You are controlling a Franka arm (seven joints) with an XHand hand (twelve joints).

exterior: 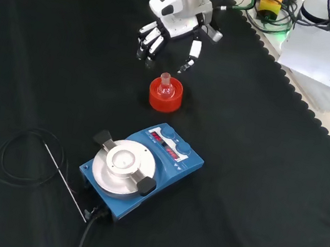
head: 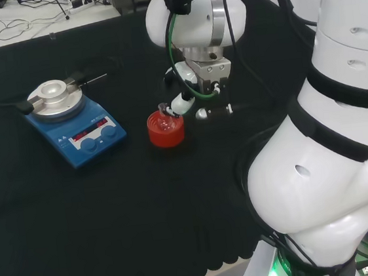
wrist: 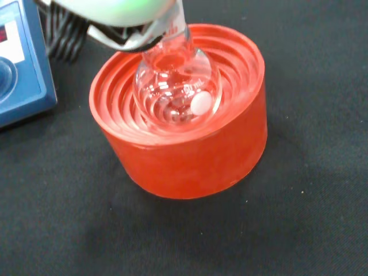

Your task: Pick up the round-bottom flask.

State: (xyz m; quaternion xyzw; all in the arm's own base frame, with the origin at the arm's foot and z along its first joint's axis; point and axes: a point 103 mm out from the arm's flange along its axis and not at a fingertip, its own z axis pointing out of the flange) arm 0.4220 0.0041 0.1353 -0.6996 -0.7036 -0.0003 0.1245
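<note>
A small clear round-bottom flask (exterior: 166,86) stands upright in a red ribbed ring stand (exterior: 165,98) near the middle of the black cloth. The wrist view has the flask (wrist: 177,86) close up, with a small white pellet inside its bulb, seated in the stand (wrist: 184,149). My hand (exterior: 173,27) hangs just beyond and above the flask in the front view, fingers (exterior: 149,37) spread and pointing down, the thumb apart from them. It touches nothing. From the head view, the hand (head: 186,99) sits just right of the flask (head: 164,117) and stand (head: 165,132).
A blue magnetic stirrer (exterior: 139,167) with a round metal plate stands in front of the stand in the front view, left of it in the head view (head: 73,120). A thin metal rod (exterior: 64,179) and a coiled black cable (exterior: 17,153) lie beside it.
</note>
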